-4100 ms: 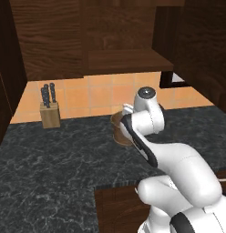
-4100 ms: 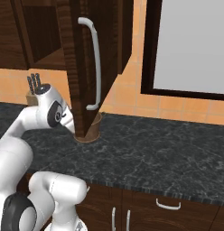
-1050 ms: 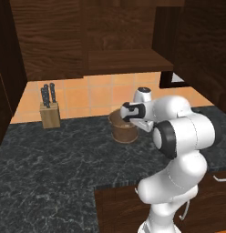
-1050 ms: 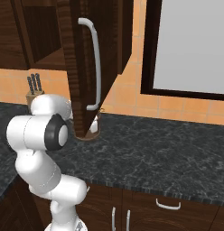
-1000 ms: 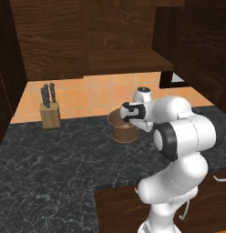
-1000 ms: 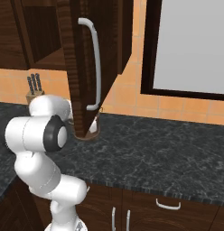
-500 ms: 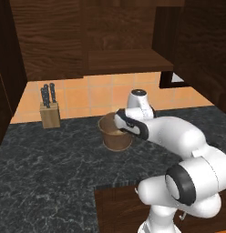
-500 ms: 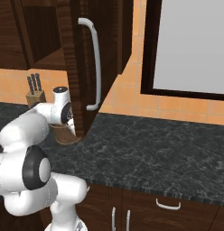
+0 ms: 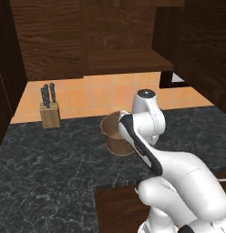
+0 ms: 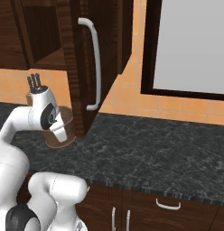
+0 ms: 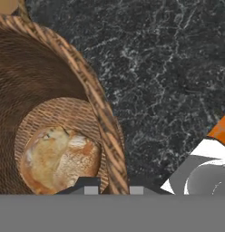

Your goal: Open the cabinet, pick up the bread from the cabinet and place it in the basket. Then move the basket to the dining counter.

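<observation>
Gripping the rim of the basket (image 11: pixel 64 90), that is how my end effector (image 11: pixel 110 189) stands: its two dark tips straddle the woven wall at the bottom of the hand view, one inside, one outside, nearly closed on it. Down in the basket lies the bread (image 11: pixel 57 158), a round golden-brown loaf resting on the woven floor, its lower edge cut off by the frame. Nothing else shows in there. Beside the rim runs the black marble bench (image 11: pixel 168 81), and an orange-and-white corner pokes in at lower right, too cropped for me to name.

From the left base view, the basket (image 9: pixel 115 133) stands upright on the bench (image 9: pixel 46 168), and my own wrist covers its right side, so the end effector itself is hidden there. In the right base view the basket (image 10: pixel 59 128) peeks from behind my hand, just beside the lower edge of the open cabinet door (image 10: pixel 84 63) with its long silver handle (image 10: pixel 93 63).

Further back, by the orange tile wall, the knife block (image 9: pixel 50 113) holds black-handled knives, well apart from the basket. Above, the cabinet (image 9: pixel 128 41) stands open, dark shelf bare where I can see it. No writing or labels readable anywhere.
</observation>
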